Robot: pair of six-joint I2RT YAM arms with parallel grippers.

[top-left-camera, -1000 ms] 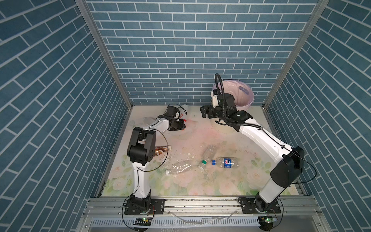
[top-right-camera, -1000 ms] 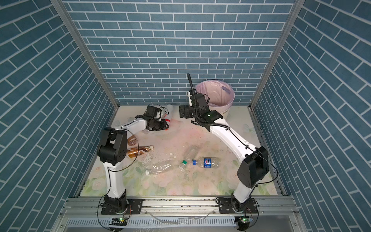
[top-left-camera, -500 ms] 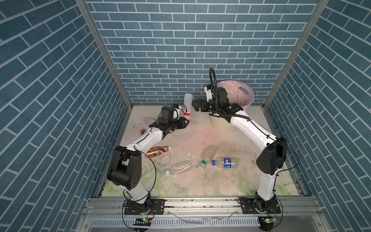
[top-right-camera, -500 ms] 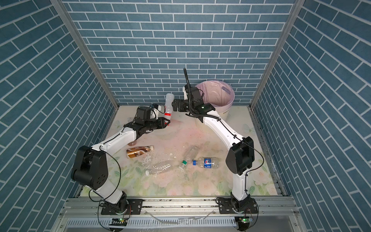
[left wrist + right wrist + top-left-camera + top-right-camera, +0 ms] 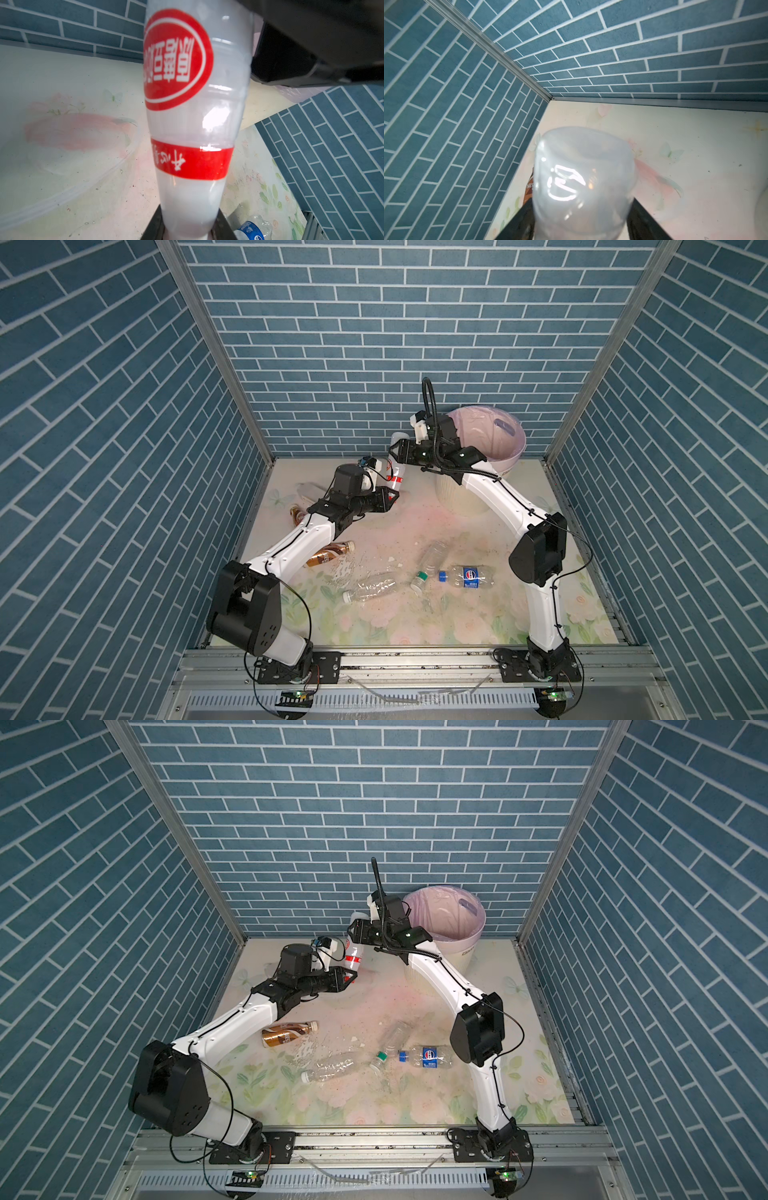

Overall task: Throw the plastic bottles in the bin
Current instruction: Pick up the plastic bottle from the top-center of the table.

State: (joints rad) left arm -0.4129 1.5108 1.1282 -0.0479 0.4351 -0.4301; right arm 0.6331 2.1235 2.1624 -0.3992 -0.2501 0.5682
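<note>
A milky-white plastic bottle (image 5: 395,470) (image 5: 353,952) with red label bands hangs above the table's far middle, held at both ends. My left gripper (image 5: 390,499) (image 5: 190,226) is shut on its narrow lower end. The bottle (image 5: 193,124) fills the left wrist view. My right gripper (image 5: 397,450) (image 5: 581,218) is shut on the bottle's wide base (image 5: 583,176), a black finger pressed against each side. The cream ribbed bin (image 5: 521,443) (image 5: 482,923) with its pale pink liner stands at the far right, just behind my right wrist.
On the floral table lie a brown bottle (image 5: 328,553), a second brown one (image 5: 297,516) behind my left arm, a crumpled clear bottle (image 5: 372,587), a green-capped clear bottle (image 5: 430,560) and a blue-labelled bottle (image 5: 467,576). A clear plastic bottle (image 5: 62,166) lies at the far left.
My left arm has lifted the white bottle off the table and held it up. My right gripper has swung left from beside the bin and closed on the bottle's base.
</note>
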